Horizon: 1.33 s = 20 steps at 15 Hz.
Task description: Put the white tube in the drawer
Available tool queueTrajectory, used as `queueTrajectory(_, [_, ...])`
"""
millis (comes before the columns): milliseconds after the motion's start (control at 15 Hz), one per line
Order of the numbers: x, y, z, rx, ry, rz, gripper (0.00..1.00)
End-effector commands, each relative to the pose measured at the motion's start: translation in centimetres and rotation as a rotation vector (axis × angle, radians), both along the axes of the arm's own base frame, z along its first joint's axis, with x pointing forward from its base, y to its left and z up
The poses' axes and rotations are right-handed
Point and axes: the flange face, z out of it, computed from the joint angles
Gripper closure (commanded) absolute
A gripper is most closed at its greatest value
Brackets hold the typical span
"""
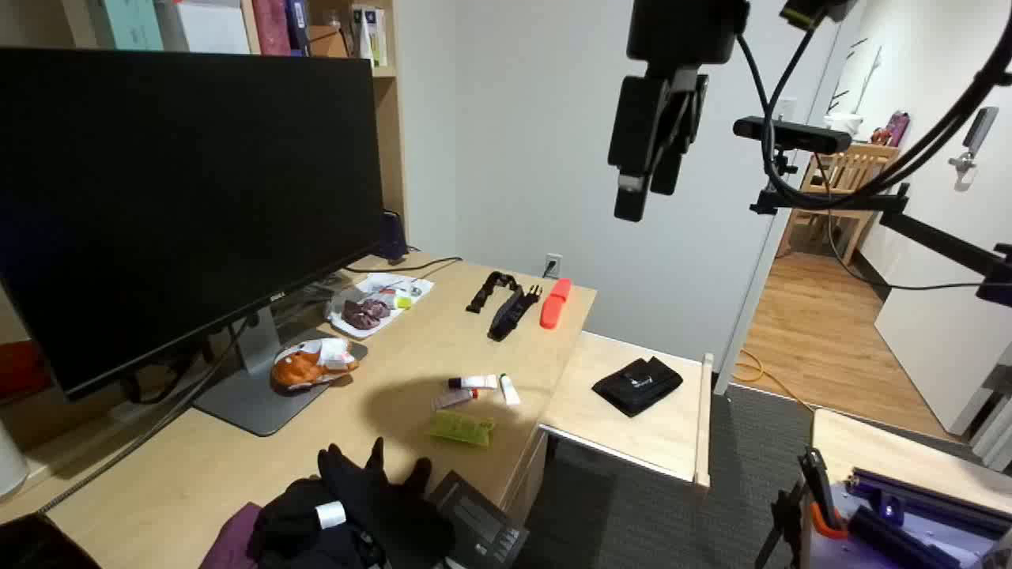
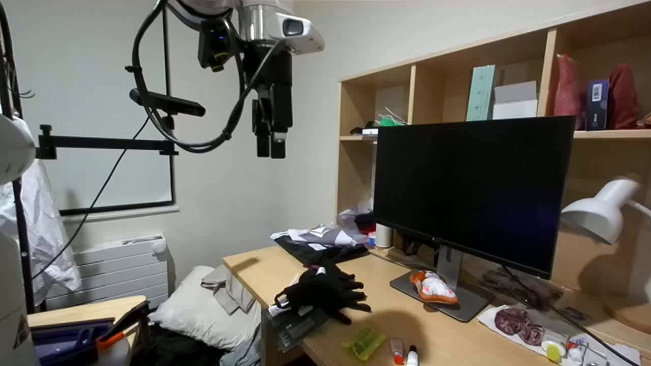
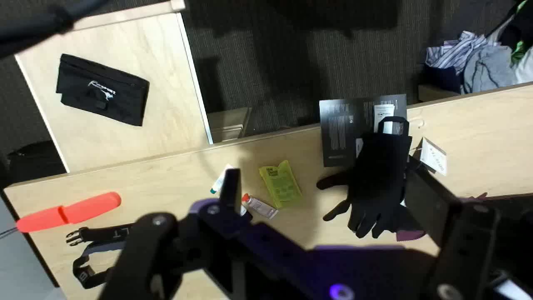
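The white tube (image 1: 510, 390) with a green cap lies on the desk near its edge in an exterior view. In the wrist view the white tube (image 3: 219, 180) is partly hidden behind a finger. It is out of view in the remaining exterior view. The drawer (image 1: 573, 407) is pulled out beside the desk with a black pouch in it; the drawer also shows in the wrist view (image 3: 170, 79). My gripper (image 1: 647, 201) is high above the desk, empty, with its fingers wide apart in the wrist view (image 3: 325, 171). It also shows in an exterior view (image 2: 270, 151).
Beside the tube lie a black-capped tube (image 1: 478, 382), a red-capped tube (image 1: 455, 398) and a yellow-green packet (image 1: 462, 427). A black glove (image 3: 370, 183), a red case (image 1: 556, 303), a black strap (image 1: 514, 312) and a monitor (image 1: 190, 182) are on the desk.
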Motion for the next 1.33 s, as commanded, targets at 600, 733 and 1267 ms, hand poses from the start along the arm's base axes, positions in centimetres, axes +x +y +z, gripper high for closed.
queueTrajectory(600, [7.1, -0.2, -7.7, -0.003, 0.023, 0.033, 0.00])
queueTrajectory(733, [8.9, -0.1, -10.2, -0.006, 0.028, 0.066, 0.00])
queueTrajectory(1267, [15.1, -0.5, -18.7, -0.027, 0.039, 0.153, 0.00])
